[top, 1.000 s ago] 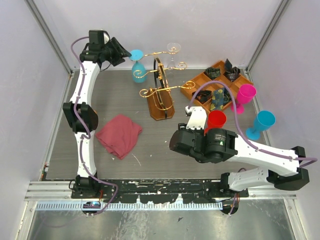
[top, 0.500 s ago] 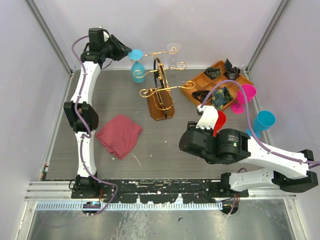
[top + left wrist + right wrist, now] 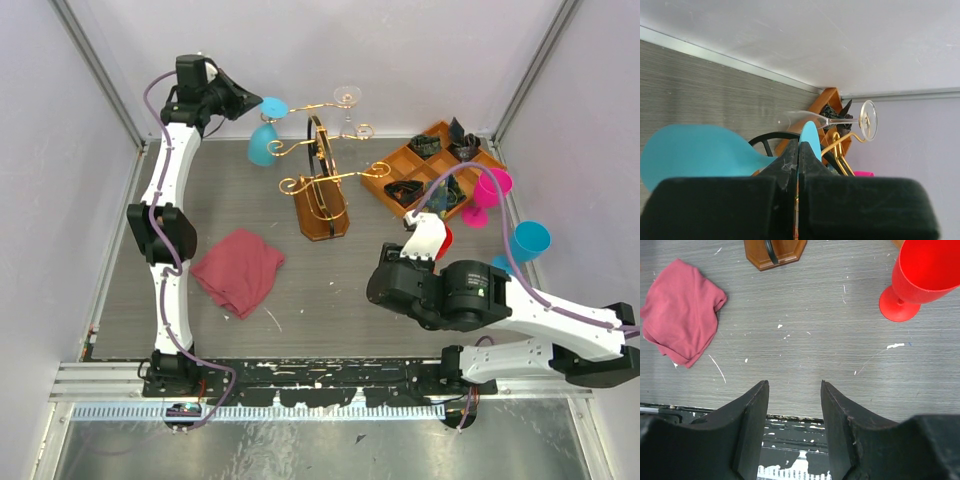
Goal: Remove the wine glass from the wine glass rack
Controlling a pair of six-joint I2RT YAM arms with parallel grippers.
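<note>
The wine glass rack (image 3: 322, 190), with gold wire arms, a dark hoop and a wooden base, stands at the back of the table. A blue wine glass (image 3: 260, 148) hangs tilted at its left arm, foot toward the rack top. My left gripper (image 3: 250, 103) is shut at the edge of its foot. In the left wrist view the blue wine glass bowl (image 3: 695, 152) lies left of the closed left gripper (image 3: 798, 147) and its foot (image 3: 811, 137) right. A clear wine glass (image 3: 840, 120) hangs on a gold arm (image 3: 840, 150). My right gripper (image 3: 792, 385) is open and holds nothing, well above the table.
A red wine glass (image 3: 920, 275) stands right of the right gripper. Pink (image 3: 490, 190) and blue (image 3: 525, 243) glasses stand at the right wall beside a compartmented wooden tray (image 3: 395, 160). A red cloth (image 3: 238, 270) lies front left. The rack base (image 3: 775, 250) shows in the right wrist view.
The left gripper has closed at the edge of the blue glass's foot, and the glass has tipped with its bowl swung left. The right arm has moved slightly to the right.
</note>
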